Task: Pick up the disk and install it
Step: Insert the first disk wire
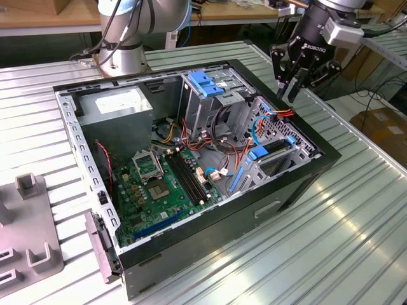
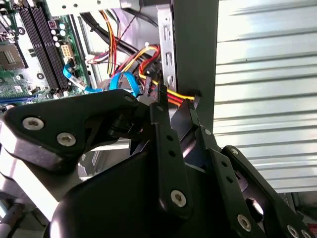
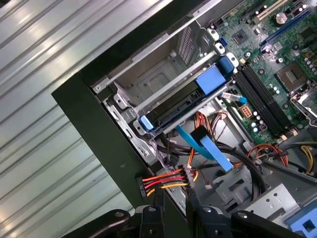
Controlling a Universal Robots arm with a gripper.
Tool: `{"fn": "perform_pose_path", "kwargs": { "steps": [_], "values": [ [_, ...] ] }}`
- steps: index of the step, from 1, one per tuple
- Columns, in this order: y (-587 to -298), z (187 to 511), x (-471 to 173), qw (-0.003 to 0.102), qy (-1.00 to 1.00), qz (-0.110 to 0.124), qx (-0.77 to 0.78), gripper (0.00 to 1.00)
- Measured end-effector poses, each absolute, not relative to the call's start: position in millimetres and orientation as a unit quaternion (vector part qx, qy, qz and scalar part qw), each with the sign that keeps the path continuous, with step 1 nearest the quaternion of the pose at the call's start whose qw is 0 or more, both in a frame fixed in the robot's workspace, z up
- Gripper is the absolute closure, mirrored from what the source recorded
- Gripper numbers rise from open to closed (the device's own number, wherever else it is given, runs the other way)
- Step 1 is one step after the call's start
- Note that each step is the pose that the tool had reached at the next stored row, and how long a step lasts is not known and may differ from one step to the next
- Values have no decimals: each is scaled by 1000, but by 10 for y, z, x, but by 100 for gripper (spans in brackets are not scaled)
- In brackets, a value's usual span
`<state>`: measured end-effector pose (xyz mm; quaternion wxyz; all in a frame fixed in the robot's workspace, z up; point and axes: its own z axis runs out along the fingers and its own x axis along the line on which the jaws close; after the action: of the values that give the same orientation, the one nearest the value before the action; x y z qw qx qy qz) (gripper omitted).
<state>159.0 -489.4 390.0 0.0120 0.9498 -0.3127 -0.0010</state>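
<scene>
Now the gripper (image 1: 289, 95) hangs over the far rim of the open case (image 1: 299, 184), toward the exterior view's right. Its fingers (image 1: 294, 81) point down and are partly open, with nothing pinched between them. In both wrist views the tips sit just beside a bundle of red, orange and yellow wires (image 3: 166, 179) where it meets the case wall; whether they touch it I cannot tell.

The disk (image 3: 178, 109) stands on edge in a slot of the drive cage (image 3: 163, 74), inside the case at the corner below the gripper. A blue rail runs along its visible edge, with a blue clip (image 3: 145, 123) at the end near the wall and a wider blue tab (image 3: 213, 79) at the end toward the motherboard (image 3: 277, 59). In the exterior view the disk (image 1: 276, 145) shows as a dark slab between blue pieces, well apart from the gripper. The slot beside it shows bare metal.

A flat blue cable (image 3: 208, 148) crosses the space between the disk and the wires. A grey box (image 1: 117, 105) with a white label fills the far corner on the exterior view's left, and a blue latch (image 1: 205, 82) tops the taller cage beside it. The case rests on a ribbed metal counter (image 1: 356, 241), with grey fixtures (image 1: 25, 235) lying at the exterior view's left edge.
</scene>
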Motion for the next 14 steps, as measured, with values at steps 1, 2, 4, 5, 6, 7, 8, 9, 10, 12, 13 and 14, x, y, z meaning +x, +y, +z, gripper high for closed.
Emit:
{"fn": "perform_pose_path", "kwargs": {
  "steps": [1,2,4,5,6,7,8,9,10,12,13,14],
  "values": [
    [-4872,3899,1590,12,-311,-1,950,69],
    [-4845,3898,1590,12,-310,-1,951,69],
    [-4791,3894,1590,12,-307,-1,952,69],
    [-4761,3893,1590,12,-305,-1,952,69],
    [-4739,3892,1590,13,-304,-1,953,69],
    [-4719,3890,1590,13,-303,-1,953,69],
    [-4700,3888,1590,12,-301,-1,953,69],
    [-4674,3886,1590,13,-300,-1,954,69],
    [-4667,3885,1590,13,-299,-1,954,69],
    [-4665,3886,1590,13,-298,-1,954,69],
    [-4665,3884,1591,14,-297,0,955,69],
    [-4667,3886,1591,14,-296,1,955,69]
  ]
}}
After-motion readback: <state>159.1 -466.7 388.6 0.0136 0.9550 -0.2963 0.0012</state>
